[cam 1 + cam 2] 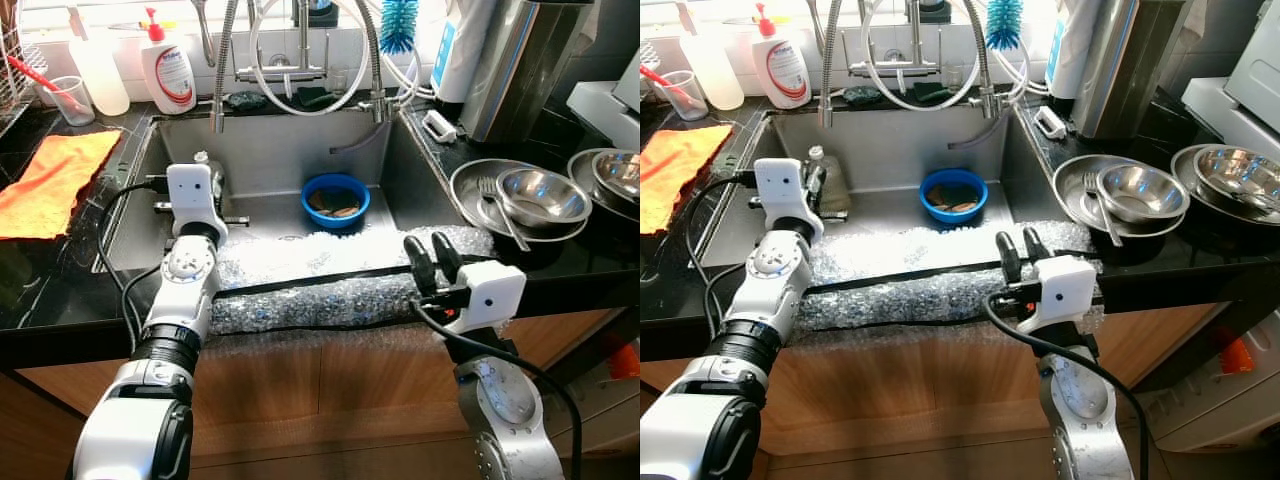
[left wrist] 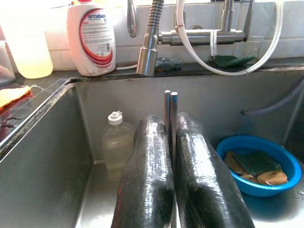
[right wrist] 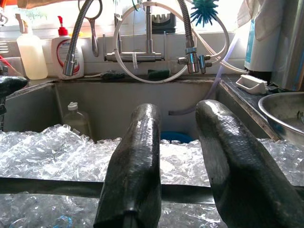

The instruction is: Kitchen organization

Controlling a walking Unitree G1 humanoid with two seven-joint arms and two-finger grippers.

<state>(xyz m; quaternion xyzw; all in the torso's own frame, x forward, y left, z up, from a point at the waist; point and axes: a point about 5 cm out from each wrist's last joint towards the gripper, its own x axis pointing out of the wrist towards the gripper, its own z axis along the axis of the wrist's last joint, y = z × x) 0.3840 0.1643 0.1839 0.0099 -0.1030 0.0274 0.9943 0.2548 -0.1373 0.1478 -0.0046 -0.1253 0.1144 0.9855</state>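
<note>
Left claw pinched on thin metal utensil, over sink; keep grip firm, clear the bottle. Right claw open, empty, above bubble wrap.

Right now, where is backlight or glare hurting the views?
Left eye view: window light washes out the pale bottle at the back. Right wrist view: the faucet is backlit, the bubble wrap glints. Left wrist view: the shut left pincer reads clearly.

A clear bottle with a white cap stands upright in the steel sink, at its nine o'clock side. A blue bowl holding a green sponge and brown scraps sits at centre, well apart from the bottle.
</note>
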